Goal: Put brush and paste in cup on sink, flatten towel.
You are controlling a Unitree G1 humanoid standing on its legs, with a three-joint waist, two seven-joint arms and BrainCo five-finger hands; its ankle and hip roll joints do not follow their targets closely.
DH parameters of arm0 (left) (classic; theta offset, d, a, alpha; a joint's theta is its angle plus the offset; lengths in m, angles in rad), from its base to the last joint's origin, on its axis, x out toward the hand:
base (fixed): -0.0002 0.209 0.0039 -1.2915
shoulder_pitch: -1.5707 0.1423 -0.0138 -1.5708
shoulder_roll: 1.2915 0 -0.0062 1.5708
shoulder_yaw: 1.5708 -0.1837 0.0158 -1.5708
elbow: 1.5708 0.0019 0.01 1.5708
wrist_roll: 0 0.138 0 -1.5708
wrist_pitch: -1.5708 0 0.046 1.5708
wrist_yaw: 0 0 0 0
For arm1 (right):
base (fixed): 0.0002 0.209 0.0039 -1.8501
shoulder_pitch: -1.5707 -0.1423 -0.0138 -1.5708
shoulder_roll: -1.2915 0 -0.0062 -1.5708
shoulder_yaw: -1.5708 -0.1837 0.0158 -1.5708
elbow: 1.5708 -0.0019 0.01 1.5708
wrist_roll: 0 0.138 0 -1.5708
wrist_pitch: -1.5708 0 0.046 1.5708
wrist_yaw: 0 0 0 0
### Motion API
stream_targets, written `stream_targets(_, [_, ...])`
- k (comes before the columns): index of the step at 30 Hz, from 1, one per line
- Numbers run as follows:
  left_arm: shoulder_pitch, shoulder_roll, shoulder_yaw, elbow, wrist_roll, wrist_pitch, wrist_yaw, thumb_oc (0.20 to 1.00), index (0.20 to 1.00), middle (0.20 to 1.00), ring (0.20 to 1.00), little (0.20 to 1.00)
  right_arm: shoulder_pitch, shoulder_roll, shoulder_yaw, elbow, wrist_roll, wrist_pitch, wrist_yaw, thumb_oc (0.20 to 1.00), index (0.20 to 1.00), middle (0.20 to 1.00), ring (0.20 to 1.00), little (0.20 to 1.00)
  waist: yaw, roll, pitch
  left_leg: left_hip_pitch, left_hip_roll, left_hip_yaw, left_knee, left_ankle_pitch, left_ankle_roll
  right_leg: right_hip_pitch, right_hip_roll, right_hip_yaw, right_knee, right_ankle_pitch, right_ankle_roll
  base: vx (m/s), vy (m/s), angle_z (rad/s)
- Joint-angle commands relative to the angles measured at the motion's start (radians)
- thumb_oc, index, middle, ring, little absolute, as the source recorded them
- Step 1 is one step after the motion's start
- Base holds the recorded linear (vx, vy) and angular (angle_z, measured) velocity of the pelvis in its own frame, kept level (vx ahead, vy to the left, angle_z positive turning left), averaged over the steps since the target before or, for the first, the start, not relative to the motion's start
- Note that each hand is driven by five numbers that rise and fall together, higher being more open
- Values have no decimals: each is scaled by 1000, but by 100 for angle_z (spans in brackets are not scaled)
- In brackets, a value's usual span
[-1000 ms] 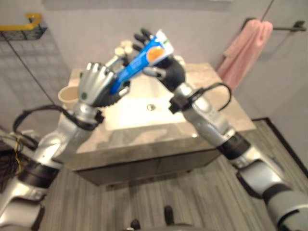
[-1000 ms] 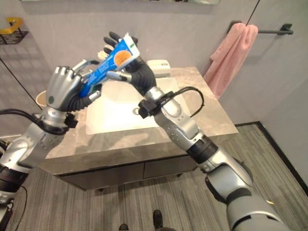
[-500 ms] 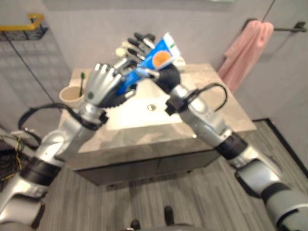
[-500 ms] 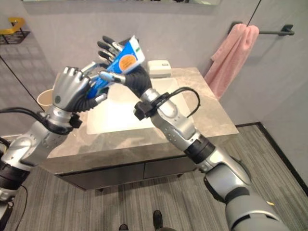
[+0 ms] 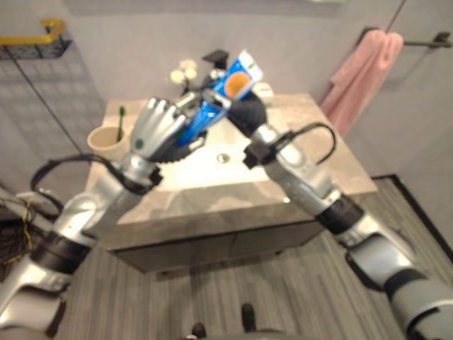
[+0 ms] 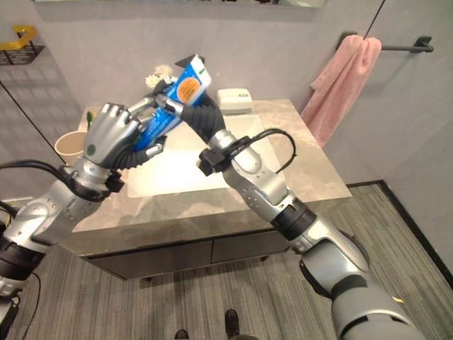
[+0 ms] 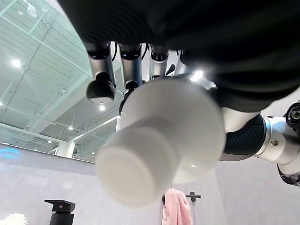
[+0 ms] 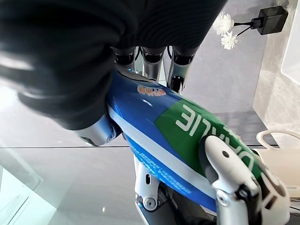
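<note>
- A stone counter [image 6: 233,191] is seen with a white sink [image 6: 177,166] sunk in its middle.
- A pink towel [image 6: 340,81] is hung bunched from a dark bar [image 6: 407,47] on the wall, to the right of the counter.
- The paste [image 6: 173,103], a blue tube with an orange spot, is held in the air above the sink, slanted, between both hands.
- The right hand [image 6: 202,113] is closed on the tube's upper, flat end, fingers and thumb round it in the right wrist view.
- The left hand [image 6: 113,134] is curled round the tube's lower end; its white cap [image 7: 140,168] is shown poking out in the left wrist view.
- A beige cup [image 5: 105,140] stands on the counter's left end, with the green-tipped brush [image 5: 120,120] upright inside it.
- A white dish [image 6: 233,99] sits at the counter's back edge.
</note>
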Motion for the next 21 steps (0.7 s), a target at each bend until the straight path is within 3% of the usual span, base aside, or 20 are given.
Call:
stream_targets(1, [-88,27,19,-6,-49,21,44,1000,1000,1000,1000,1000,-67,33,-61,-5,-35,-48,-7,200,200,200,200,200,27,-24,-39,0,6,-71,12,-57,22,40,-50,-20,2,-29,49,-27,-38,4])
stream_targets(8, [-56,55,75,-31,-64,20,52,1000,1000,1000,1000,1000,-51,29,-70,-1,-39,-45,-12,200,200,200,200,200,38,-20,-43,5,9,-87,12,-56,18,55,-51,-37,2,-39,41,-8,-42,10])
stream_targets(16, [109,93,288,-117,-129,8,80,1000,1000,1000,1000,1000,-23,-4,-112,-12,-53,-40,-5,200,200,200,200,200,62,-11,-48,11,8,-115,12,-58,14,78,-55,-62,2,-55,32,-11,-41,16])
stream_targets(21, [292,108,482,-121,-155,13,97,1000,1000,1000,1000,1000,28,-45,-163,-29,-71,-40,-2,200,200,200,200,200,88,-9,-51,10,6,-136,12,-49,12,91,-58,-87,2,-59,25,-9,-29,17])
